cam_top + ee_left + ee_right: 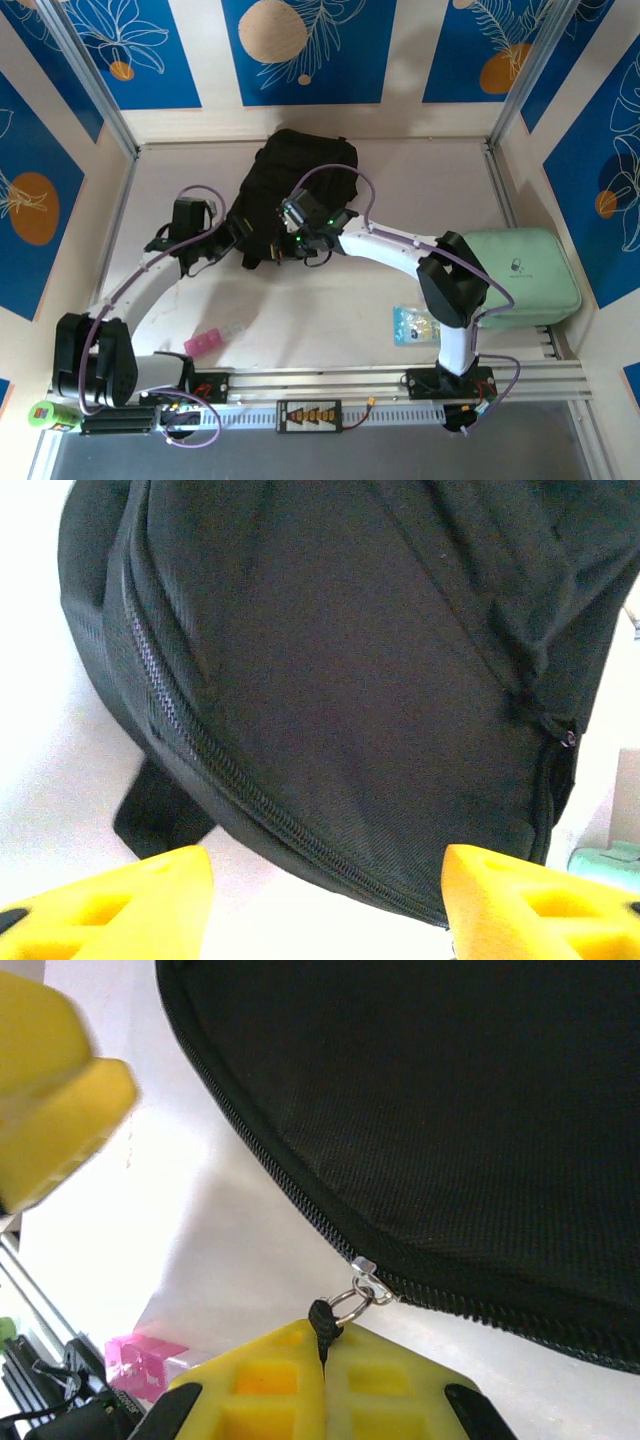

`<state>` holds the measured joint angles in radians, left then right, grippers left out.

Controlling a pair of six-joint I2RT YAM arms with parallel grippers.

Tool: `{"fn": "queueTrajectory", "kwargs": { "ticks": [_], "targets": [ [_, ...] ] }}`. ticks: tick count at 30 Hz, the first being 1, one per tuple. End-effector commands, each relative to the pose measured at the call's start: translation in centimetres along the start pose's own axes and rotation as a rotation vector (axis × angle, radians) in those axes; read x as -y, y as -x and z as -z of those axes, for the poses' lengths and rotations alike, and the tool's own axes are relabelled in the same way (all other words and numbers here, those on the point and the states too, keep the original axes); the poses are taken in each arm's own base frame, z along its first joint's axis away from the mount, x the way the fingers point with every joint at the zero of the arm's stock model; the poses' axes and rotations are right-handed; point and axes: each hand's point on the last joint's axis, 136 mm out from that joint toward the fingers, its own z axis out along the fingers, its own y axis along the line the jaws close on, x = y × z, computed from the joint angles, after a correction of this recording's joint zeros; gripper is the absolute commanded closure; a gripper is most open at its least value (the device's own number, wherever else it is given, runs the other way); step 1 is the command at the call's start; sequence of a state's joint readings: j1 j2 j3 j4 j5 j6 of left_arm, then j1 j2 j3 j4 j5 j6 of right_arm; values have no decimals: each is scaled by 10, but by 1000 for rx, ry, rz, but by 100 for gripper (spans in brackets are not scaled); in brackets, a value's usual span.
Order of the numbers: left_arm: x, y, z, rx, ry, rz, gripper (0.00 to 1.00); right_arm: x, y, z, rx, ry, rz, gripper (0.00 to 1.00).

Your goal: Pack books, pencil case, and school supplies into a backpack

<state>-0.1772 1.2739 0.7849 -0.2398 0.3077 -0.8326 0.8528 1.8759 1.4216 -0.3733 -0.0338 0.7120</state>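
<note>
Now the right hand clamps the zip pull of the backpack, while the left hand gapes wide.

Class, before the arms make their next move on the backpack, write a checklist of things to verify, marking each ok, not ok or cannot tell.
1. Is the right pincer shut on the zip pull: ok.
2. Is the left pincer bracing the backpack: not ok, it is open and gripping nothing.
3. Is the zip open wide enough for packing: cannot tell.
4. Is the mint-green case lying apart from the backpack: ok.
5. Is the pink item clear of both pincers: ok.
</note>
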Motion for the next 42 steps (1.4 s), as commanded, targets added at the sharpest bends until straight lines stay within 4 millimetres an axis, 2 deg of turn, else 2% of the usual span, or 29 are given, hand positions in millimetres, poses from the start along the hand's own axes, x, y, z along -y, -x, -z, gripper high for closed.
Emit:
{"fn": "queueTrajectory", "kwargs": {
  "ticks": [1, 6, 10, 12, 16, 20, 24, 32, 42],
  "targets": [
    [4, -6, -10, -30, -45, 77, 40, -32, -2, 1, -31, 111, 55, 100],
    [-10, -6, -19, 23, 19, 131, 44, -33, -13, -6, -71, 123, 60, 100],
    [-10, -4, -26, 36, 1, 143, 49, -32, -20, -9, -92, 121, 69, 100],
    [-9, -2, -30, 33, 4, 141, 56, -30, -24, -10, -103, 115, 72, 100],
    [-20, 3, -31, 75, 47, 145, 73, -18, -30, -10, -114, 70, 68, 100],
    [-27, 3, -29, 89, 77, 145, 88, 6, -33, -4, -96, -3, 34, 100],
    [-32, 3, -27, 97, 103, 124, 96, 39, -30, 9, -60, -79, -35, 100],
    [-42, -6, -24, 70, 142, 70, 100, 105, -13, 33, -34, -187, -147, 100],
    [-45, -27, -20, -34, 146, -20, 100, 152, 26, 60, 13, -313, -232, 100]
  ]
}}
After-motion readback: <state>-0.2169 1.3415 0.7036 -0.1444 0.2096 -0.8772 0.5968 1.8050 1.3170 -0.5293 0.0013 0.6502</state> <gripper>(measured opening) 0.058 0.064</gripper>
